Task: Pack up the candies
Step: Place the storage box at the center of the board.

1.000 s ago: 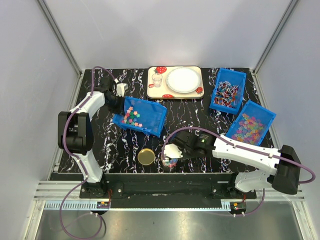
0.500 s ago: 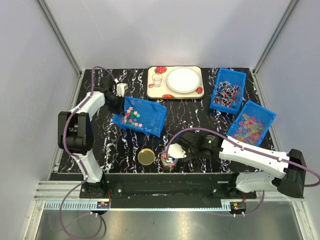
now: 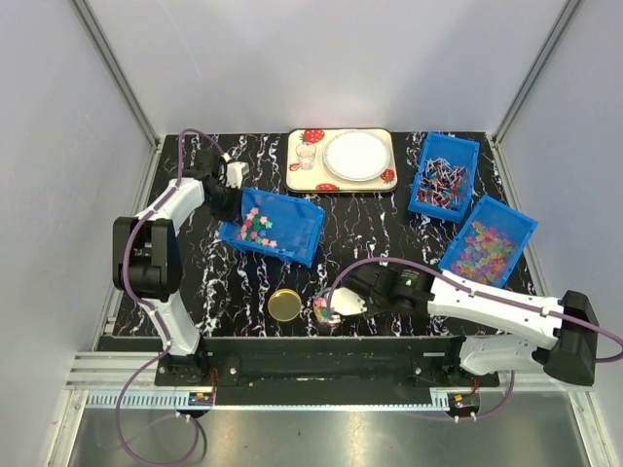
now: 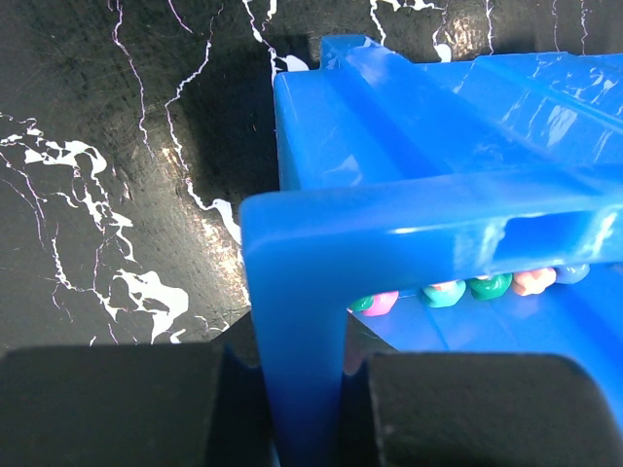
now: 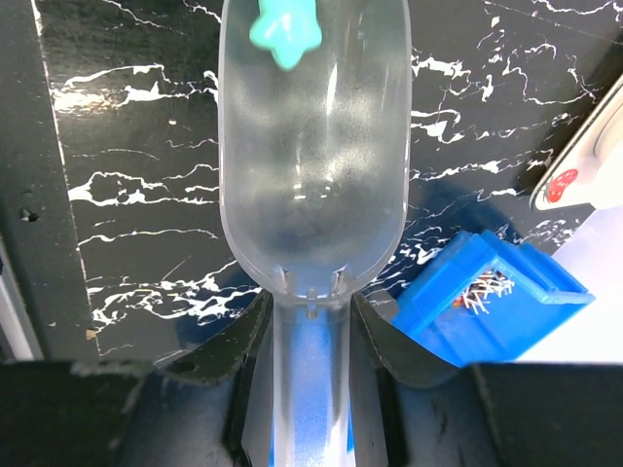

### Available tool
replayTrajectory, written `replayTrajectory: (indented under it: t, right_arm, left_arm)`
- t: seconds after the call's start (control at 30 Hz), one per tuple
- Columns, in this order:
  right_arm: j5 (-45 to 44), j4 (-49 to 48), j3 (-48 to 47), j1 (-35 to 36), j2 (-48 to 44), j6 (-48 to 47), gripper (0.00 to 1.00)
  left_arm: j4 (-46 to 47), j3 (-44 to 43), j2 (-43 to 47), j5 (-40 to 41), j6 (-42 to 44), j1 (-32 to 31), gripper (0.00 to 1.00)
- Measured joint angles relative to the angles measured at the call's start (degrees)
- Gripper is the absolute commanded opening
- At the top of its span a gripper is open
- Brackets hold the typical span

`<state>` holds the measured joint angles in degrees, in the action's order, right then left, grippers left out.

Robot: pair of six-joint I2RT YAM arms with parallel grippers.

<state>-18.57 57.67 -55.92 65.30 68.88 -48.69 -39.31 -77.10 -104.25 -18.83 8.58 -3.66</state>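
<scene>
The candies (image 3: 258,225) lie in a blue bin (image 3: 292,233) tilted up at the left of the table. My left gripper (image 3: 225,201) is shut on that bin's left wall; the left wrist view shows the wall (image 4: 297,292) pinched by my gripper (image 4: 302,384), with candies (image 4: 448,290) behind it. My right gripper (image 3: 367,300) is shut on the handle of a clear scoop (image 3: 345,304), held at a small glass jar (image 3: 327,312) with candies in it. In the right wrist view the gripper (image 5: 310,326) holds the scoop (image 5: 313,165), with one teal candy (image 5: 285,26) at its tip.
A gold lid (image 3: 285,305) lies left of the jar. A tray (image 3: 310,178) with a white plate (image 3: 356,155) and a small glass (image 3: 307,156) stands at the back. Two more blue bins stand at the right, one with stick sweets (image 3: 445,176) and one with translucent sweets (image 3: 487,244).
My right arm has moved slightly right, with the scoop staying by the jar. My left arm and the tilted bin have not moved.
</scene>
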Motion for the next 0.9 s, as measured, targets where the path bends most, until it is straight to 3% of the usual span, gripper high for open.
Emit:
replayTrajectory:
  t: [0.6,0.9]
  right_arm:
    - [-5.97,-1.01,-1.07,1.09,2.56,-0.66,0.0]
    - [-4.2,-3.91,-2.43,0.37,1.73,-0.59,0.0]
  left_arm:
    - [0.0,0.0,0.0,0.0,0.0,0.0,0.0]
    - [-0.13,0.0,0.0,-0.02,0.0,0.0,0.0]
